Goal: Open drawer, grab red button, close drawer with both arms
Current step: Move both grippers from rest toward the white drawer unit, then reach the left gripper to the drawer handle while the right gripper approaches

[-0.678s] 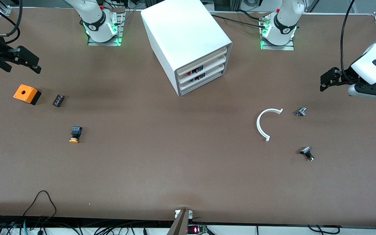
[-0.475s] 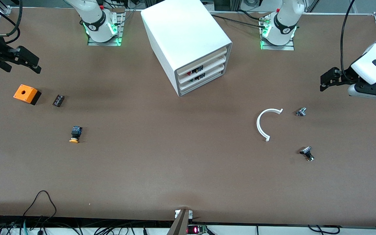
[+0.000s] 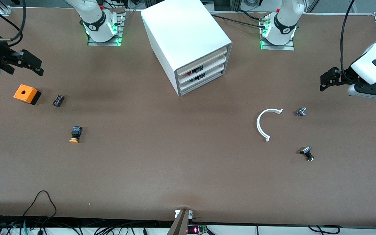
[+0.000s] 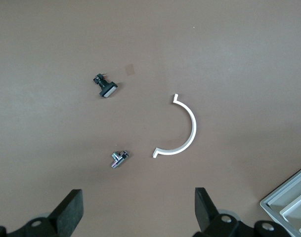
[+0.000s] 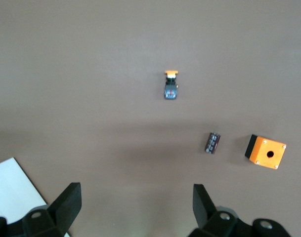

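Drawer (image 3: 202,69) shut in cabinet (image 3: 185,39); no writing legible.

The table (image 3: 181,156) has a matt brown, faintly fibrous face. The cabinet (image 3: 181,32) looks like smooth white plastic with a soft sheen. The curved strip (image 3: 261,125) is glossy white plastic. Two small fittings (image 3: 301,112) (image 3: 306,153) glint like polished metal.

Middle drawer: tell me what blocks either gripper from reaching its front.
Nothing visible. Bare table lies in front of the drawer. The left gripper and right gripper hover open at their table ends.
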Robot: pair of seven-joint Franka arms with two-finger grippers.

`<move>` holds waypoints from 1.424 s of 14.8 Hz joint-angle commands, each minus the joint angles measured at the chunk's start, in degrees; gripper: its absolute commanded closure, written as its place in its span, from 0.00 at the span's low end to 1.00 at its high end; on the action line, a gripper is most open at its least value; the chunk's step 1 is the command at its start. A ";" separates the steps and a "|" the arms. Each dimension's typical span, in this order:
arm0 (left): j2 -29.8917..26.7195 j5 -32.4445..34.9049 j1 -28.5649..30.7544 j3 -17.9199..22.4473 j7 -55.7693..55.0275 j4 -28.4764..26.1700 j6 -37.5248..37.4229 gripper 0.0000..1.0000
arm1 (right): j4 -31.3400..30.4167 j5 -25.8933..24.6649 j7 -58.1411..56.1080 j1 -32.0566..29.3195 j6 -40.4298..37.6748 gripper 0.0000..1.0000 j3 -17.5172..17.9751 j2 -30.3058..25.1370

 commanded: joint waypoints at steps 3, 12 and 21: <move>-0.47 -1.15 -0.11 -0.75 1.01 0.71 -2.08 0.01 | 0.47 -0.86 -0.18 0.16 -1.26 0.00 0.40 3.07; 2.95 -14.74 -0.28 -6.21 1.10 0.62 -16.23 0.01 | 0.47 -0.06 4.11 5.34 4.09 0.00 0.40 10.37; 15.69 -41.56 0.33 -6.12 9.49 -0.51 -18.46 0.00 | 1.26 5.12 17.30 11.14 8.76 0.00 0.31 15.90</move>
